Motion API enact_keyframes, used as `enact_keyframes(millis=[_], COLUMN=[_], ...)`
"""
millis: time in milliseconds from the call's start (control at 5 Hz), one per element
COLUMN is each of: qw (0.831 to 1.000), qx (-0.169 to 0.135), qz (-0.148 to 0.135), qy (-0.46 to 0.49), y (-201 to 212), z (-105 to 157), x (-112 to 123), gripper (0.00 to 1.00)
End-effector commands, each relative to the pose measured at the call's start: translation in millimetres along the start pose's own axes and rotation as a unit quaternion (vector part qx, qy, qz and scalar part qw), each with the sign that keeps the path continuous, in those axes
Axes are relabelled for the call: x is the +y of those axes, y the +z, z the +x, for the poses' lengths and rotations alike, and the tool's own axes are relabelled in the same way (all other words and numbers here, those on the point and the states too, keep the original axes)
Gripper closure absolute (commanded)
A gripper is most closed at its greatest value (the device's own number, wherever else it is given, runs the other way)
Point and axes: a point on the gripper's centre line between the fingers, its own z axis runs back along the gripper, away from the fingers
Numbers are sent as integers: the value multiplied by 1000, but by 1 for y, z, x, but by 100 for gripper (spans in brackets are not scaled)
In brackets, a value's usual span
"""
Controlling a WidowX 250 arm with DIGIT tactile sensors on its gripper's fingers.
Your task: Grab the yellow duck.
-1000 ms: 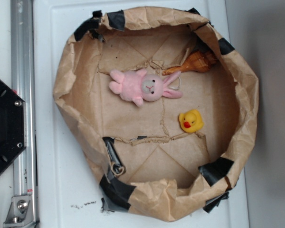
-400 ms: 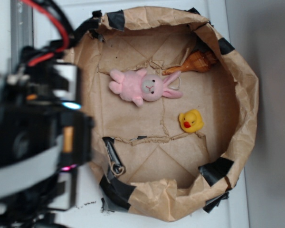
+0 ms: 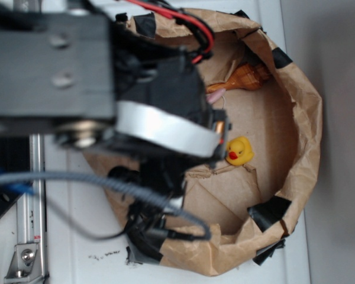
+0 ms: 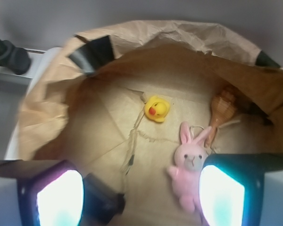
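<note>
- Gripper hangs over the paper-lined basket, jaws spread wide and holding nothing, by my wrist view.
- Yellow duck sits upright on the basket floor, ahead of the fingers and beside the pink bunny, not touching it.
- Wooden toy lies past the bunny, near the wall.
- I judge this the approach step; next I must centre over the duck, descend, then close.

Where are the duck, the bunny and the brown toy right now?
duck (image 4: 157, 108), wrist view, on its yellow body.
bunny (image 4: 190, 162), wrist view, on its face.
brown toy (image 3: 248, 76), exterior view, on its wide end by the bag wall.
</note>
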Motion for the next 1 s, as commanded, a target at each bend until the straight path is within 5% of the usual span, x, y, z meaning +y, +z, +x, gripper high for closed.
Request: enact_keyframes(millis=[0, 600, 800], qw=[1000, 1000, 999], qx=[20, 20, 7], qz=[2, 2, -33], qy=[-12, -12, -29], y=[-17, -17, -46], z=[8, 8, 14], x=[7, 7, 12], gripper=[0, 0, 0])
